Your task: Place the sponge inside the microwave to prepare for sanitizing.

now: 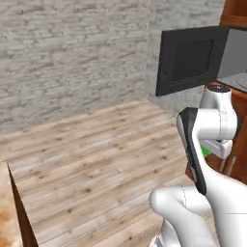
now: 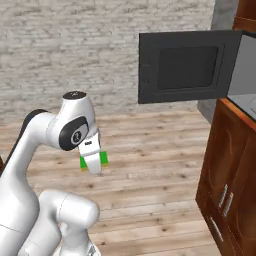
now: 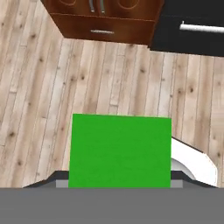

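The jaws are clamping the sponge [image 2: 93, 161], which is showing as a bright green block on both sides of the white gripper [image 2: 93, 167] in the right base view. In the hand view the sponge [image 3: 120, 151] is sitting square between the fingers and hanging above the wooden floor [image 3: 39, 96]. In the left base view just a green sliver of the sponge [image 1: 206, 151] is peeking out beside the arm [image 1: 212, 125].

The gripper is pointing down, high over the floor [image 2: 150, 150], well apart from the microwave [image 2: 200, 65]. The microwave is sitting up high at the right, above brown cabinets [image 2: 227, 185], and its door [image 2: 186, 66] is standing wide open, swung out to the left with its dark window facing the room. A part of the grey inside [image 2: 246, 60] is showing past the door's edge. In the left base view the door [image 1: 190, 60] is likewise standing open in front of the grey brick wall [image 1: 72, 58].

In the hand view, cabinet fronts [image 3: 100, 22] with metal handles are lying along the top edge, next to a black panel [image 3: 192, 30] bearing 1 long steel handle.
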